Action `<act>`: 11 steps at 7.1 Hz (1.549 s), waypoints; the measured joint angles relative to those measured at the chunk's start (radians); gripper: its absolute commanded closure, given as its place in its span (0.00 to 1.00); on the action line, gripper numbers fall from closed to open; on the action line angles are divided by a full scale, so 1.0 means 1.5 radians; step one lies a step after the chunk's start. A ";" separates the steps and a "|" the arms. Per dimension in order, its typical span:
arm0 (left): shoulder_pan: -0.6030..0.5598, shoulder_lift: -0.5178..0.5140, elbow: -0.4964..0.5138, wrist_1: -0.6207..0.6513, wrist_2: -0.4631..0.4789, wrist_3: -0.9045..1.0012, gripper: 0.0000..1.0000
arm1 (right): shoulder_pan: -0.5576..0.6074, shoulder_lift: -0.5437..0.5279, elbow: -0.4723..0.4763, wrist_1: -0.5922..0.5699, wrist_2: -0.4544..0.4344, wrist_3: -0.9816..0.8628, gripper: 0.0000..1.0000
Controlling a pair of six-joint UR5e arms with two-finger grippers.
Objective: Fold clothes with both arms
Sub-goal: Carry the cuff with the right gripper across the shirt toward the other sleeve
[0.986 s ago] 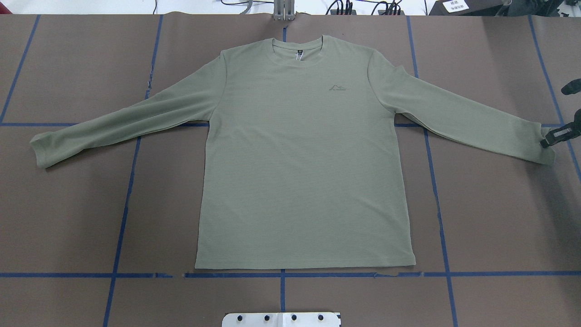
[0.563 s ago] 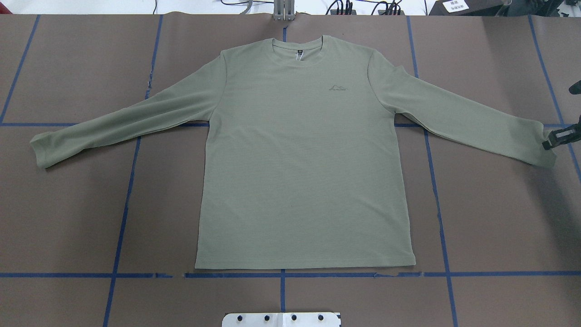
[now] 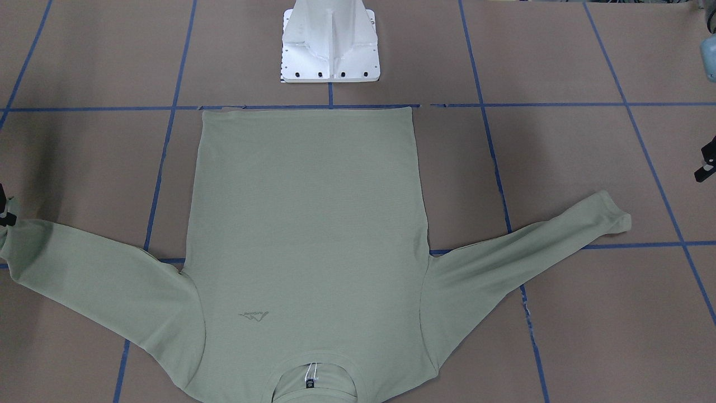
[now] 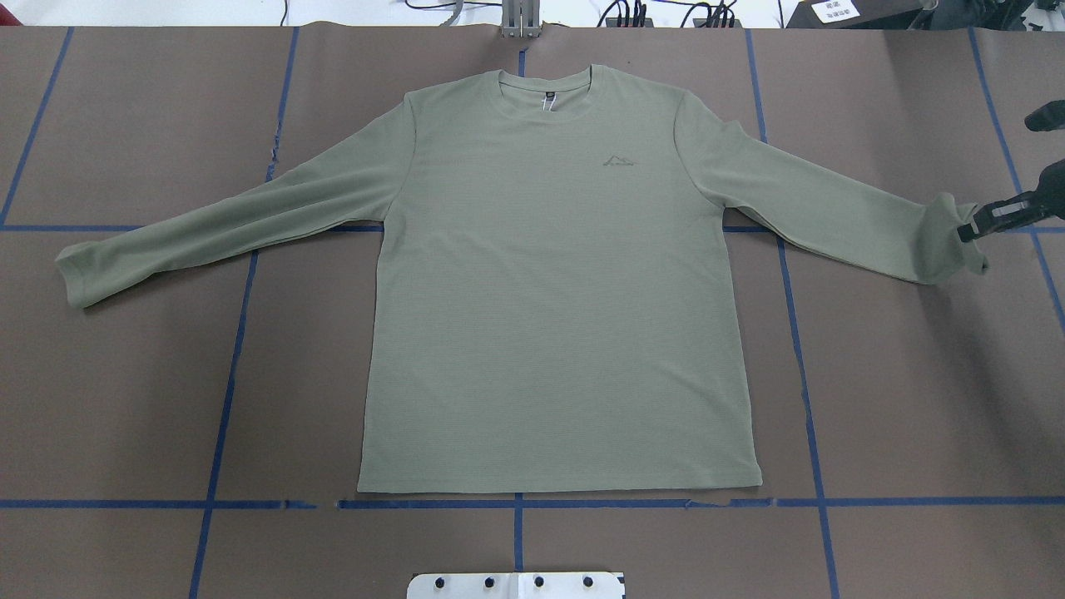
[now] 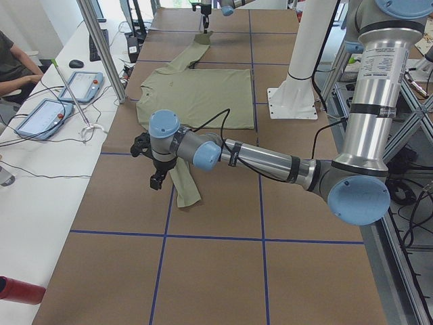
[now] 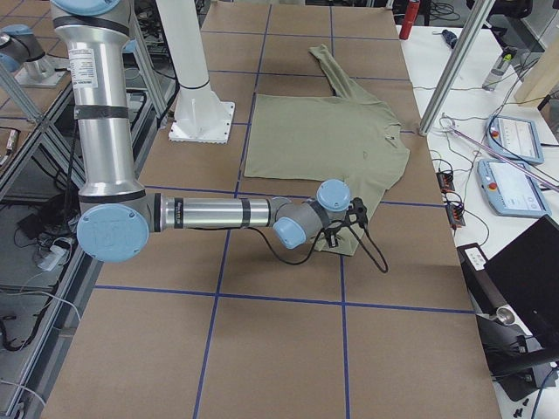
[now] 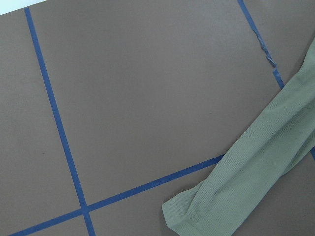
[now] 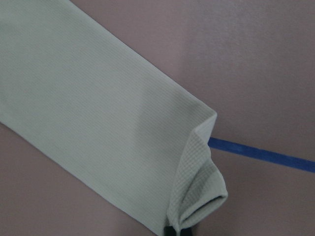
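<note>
overhead, right jaws pinch shirt (image 4: 557, 274) cuff (image 4: 947, 240), wrist view, cuff curled

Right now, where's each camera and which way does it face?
Overhead: behind robot, looking forward-down on shirt; right gripper right edge.
Front-facing: across table, facing pedestal base; left gripper right edge, right gripper left edge.
Exterior left: robot's-left table end; left arm near.
Exterior right: opposite end; right arm near.
Left wrist: down onto left sleeve; no gripper.
Right wrist: down onto right cuff; gripper tip bottom.
Shared: overhead, front-facing both show shirt, flipped.
</note>
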 measured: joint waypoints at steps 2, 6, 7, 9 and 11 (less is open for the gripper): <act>0.000 0.000 0.000 0.000 0.001 0.000 0.00 | -0.019 0.091 0.011 -0.006 0.007 0.086 1.00; 0.001 -0.004 0.003 0.001 0.001 0.000 0.00 | -0.125 0.367 -0.019 -0.031 -0.053 0.366 1.00; 0.001 -0.004 0.004 0.001 0.001 0.001 0.00 | -0.165 0.446 -0.025 -0.078 -0.101 0.415 1.00; 0.001 -0.002 0.006 0.000 0.001 0.001 0.00 | -0.262 0.550 -0.066 -0.132 -0.222 0.442 1.00; 0.000 -0.003 0.008 0.001 0.001 0.001 0.00 | -0.340 0.607 -0.145 -0.136 -0.315 0.440 1.00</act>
